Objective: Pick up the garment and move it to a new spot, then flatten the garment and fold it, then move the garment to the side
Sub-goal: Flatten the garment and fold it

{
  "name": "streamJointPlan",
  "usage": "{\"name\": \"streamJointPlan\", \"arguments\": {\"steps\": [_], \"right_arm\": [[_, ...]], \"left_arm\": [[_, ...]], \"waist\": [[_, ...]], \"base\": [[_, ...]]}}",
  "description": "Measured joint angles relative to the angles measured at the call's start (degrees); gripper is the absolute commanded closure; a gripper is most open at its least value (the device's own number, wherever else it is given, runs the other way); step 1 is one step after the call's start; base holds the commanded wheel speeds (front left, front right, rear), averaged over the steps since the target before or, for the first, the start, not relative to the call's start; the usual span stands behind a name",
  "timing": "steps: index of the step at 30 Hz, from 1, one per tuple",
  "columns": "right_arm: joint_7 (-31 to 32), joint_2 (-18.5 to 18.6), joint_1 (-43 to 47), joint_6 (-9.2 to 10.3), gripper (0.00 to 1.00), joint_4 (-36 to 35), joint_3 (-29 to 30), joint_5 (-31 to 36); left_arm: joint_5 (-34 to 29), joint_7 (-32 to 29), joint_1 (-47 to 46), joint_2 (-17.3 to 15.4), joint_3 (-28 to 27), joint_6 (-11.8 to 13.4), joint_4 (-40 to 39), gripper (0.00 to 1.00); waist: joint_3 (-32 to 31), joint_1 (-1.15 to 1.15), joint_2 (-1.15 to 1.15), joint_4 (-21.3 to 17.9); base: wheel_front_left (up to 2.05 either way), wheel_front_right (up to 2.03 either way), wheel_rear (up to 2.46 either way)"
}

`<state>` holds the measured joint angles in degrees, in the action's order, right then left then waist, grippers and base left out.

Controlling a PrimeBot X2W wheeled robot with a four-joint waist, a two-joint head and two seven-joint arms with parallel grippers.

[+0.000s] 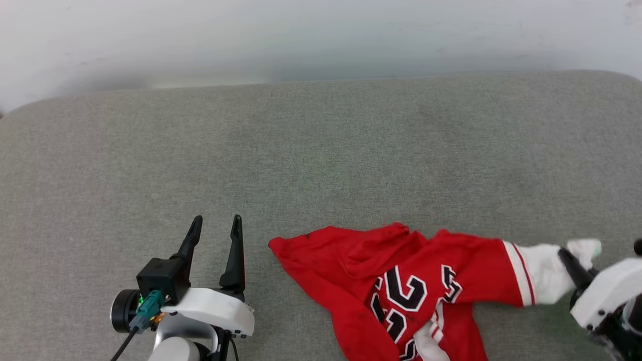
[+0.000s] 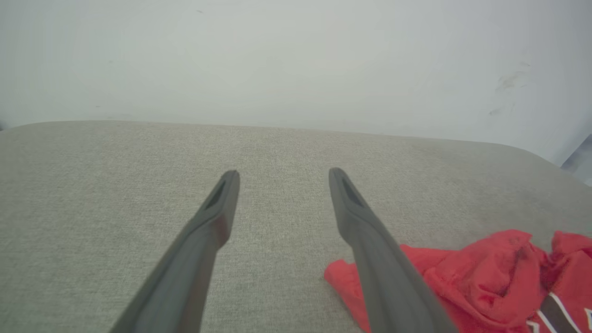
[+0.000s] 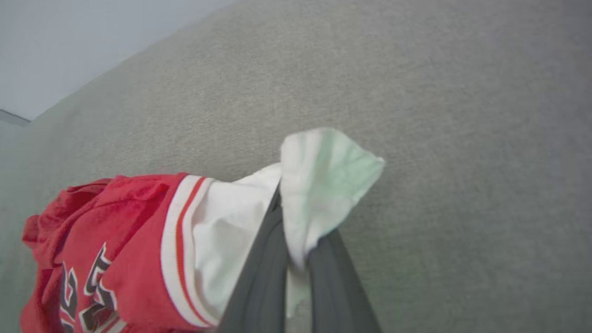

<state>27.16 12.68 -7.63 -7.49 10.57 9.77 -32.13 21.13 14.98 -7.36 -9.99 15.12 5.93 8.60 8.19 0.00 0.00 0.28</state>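
Note:
The garment [image 1: 401, 281], a red T-shirt with black-and-white lettering and white sleeves, lies crumpled on the grey cushioned surface [image 1: 321, 150] at the lower right of the head view. My right gripper [image 1: 572, 260] is shut on the end of its white sleeve [image 3: 319, 185], which bunches out above the two dark fingers in the right wrist view; a red-and-white striped band [image 3: 178, 240] joins sleeve and body. My left gripper [image 1: 215, 223] stands open to the left of the shirt, apart from it. In the left wrist view a red edge of the garment [image 2: 485, 277] lies beside the right finger [image 2: 370, 240].
A pale wall [image 1: 321, 35] rises behind the surface's far edge. The surface's corners are rounded at the far left and far right. Bare grey cloth stretches over the middle and back of the surface.

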Motion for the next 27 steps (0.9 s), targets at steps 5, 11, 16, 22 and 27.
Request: {"name": "streamJointPlan", "arguments": {"steps": [5, 11, 16, 22, 27], "right_arm": [[-4.3, -2.4, 0.5, 0.0, 0.0, 6.0, 1.4, 0.8], [-13.5, -3.1, -1.8, 0.0, 0.0, 6.2, 0.9, 2.8], [-21.2, -3.1, -2.0, 0.0, 0.0, 3.4, 0.5, 6.9], [-25.4, -3.5, 0.3, -0.01, 0.0, -4.1, -3.0, 12.2], [-23.1, -4.7, 5.0, 0.0, 0.0, -9.0, -5.7, 14.6]], "left_arm": [[-0.2, 0.0, 0.0, -0.3, -0.1, -0.2, -0.1, 0.0], [-0.2, 0.0, -0.1, -0.7, -0.2, -0.2, -0.1, 0.0], [-0.2, 0.0, 0.0, -0.8, 0.0, -0.1, 0.3, 0.0], [0.2, -0.1, 1.4, -1.4, 0.0, 0.2, 0.3, 0.0], [0.3, -0.8, 3.1, -2.0, 0.1, 0.9, 0.1, 0.0]], "waist": [[0.5, 0.0, 0.0, -0.4], [0.5, 0.0, 0.0, -0.8], [-0.6, 0.0, 0.0, -0.5], [-2.8, 0.0, 0.0, 0.0], [-4.9, 0.0, 0.0, 0.2]], "base": [[0.0, 0.0, 0.0], [0.0, 0.0, 0.0], [0.0, 0.0, 0.0], [0.0, 0.0, 0.0], [0.0, 0.0, 0.0]]}}
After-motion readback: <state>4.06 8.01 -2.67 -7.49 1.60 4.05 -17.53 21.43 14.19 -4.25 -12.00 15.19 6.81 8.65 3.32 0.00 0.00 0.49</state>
